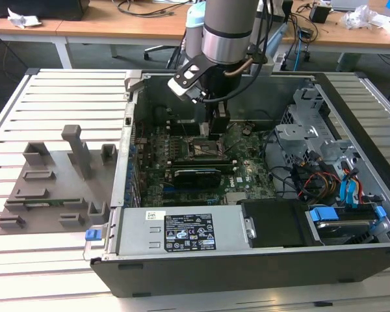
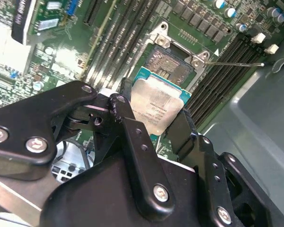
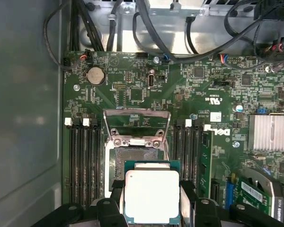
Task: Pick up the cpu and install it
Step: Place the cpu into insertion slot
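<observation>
Slatted bench [image 1: 52, 97], open PC case [image 1: 247, 268], gripper [image 1: 218, 128] at its 12 o'clock, jaws pinching the cpu [image 3: 152, 203] by its edges, level by the socket [image 3: 114, 168] for seating.

The gripper [image 1: 216, 129] hangs inside the open case [image 1: 247, 270] — above the motherboard [image 1: 248, 173].

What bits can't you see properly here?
- Small silvery square cpu: underside, both wrist views, hidden by its own top.
- Dark square metal socket: part, first wrist view, covered by the cpu.
- Cpu's corner, second wrist view, behind the black gripper fingers.
</observation>
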Available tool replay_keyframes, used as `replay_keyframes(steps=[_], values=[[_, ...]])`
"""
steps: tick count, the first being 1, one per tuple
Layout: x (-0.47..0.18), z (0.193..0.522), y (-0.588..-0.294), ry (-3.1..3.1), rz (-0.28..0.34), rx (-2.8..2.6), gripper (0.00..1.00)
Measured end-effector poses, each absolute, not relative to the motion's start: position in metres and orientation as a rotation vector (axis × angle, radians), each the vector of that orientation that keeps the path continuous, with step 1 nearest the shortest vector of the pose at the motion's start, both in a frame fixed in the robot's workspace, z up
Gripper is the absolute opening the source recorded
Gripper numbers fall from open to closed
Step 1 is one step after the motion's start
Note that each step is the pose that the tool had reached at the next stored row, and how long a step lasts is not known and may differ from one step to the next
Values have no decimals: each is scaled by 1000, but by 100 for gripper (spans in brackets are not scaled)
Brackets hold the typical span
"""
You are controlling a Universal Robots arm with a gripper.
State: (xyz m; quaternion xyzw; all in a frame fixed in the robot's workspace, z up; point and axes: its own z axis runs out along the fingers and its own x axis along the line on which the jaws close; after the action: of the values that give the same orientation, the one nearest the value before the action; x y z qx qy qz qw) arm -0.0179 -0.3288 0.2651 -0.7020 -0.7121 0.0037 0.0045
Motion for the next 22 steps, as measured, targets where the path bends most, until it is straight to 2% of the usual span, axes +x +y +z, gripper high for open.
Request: replay_keyframes(steps=[22], values=[[-22, 229, -324, -2231, 13, -2200, 55]])
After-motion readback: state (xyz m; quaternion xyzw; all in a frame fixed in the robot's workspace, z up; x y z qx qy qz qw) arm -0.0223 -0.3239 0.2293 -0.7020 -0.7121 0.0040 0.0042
